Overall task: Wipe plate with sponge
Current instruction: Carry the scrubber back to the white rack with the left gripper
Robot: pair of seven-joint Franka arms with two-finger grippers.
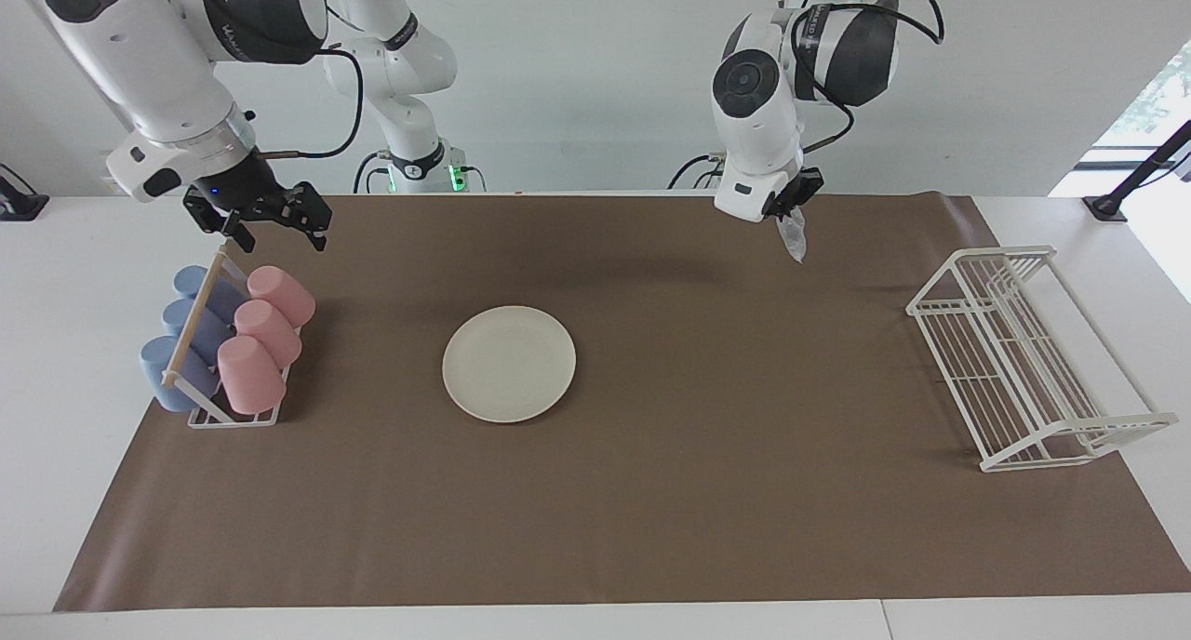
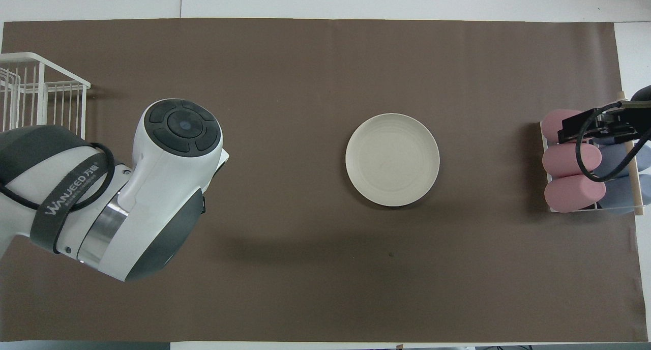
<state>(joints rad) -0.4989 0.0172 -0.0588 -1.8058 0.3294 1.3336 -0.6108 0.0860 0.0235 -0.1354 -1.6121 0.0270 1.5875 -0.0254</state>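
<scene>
Hanging from the left gripper (image 1: 791, 214), upper right of centre in the facing view, is the small silvery-grey mesh sponge (image 1: 794, 236); fingers pinched on its top edge, pad dangling free over bare brown table mat (image 1: 651, 510), clear of the surface. In the overhead view the left arm's body fills the lower left of frame and hides gripper + sponge.

Round cream-white dinner plate (image 1: 509, 364) lies flat on the mat, mid-frame in both views (image 2: 392, 159), nothing on it, well apart from the sponge.

Right gripper (image 1: 276, 221) at upper left of the facing view, fingers spread wide, holding nothing, up over the robot-side end of the white wire cup rack (image 1: 233, 417). Rack carries pink cups (image 1: 265, 333) + blue cups (image 1: 181, 342) lying on their sides; right edge of the overhead view.

White wire dish rack (image 1: 1023, 361) at centre right of the facing view, on the mat's edge at the left arm's end of the table.
</scene>
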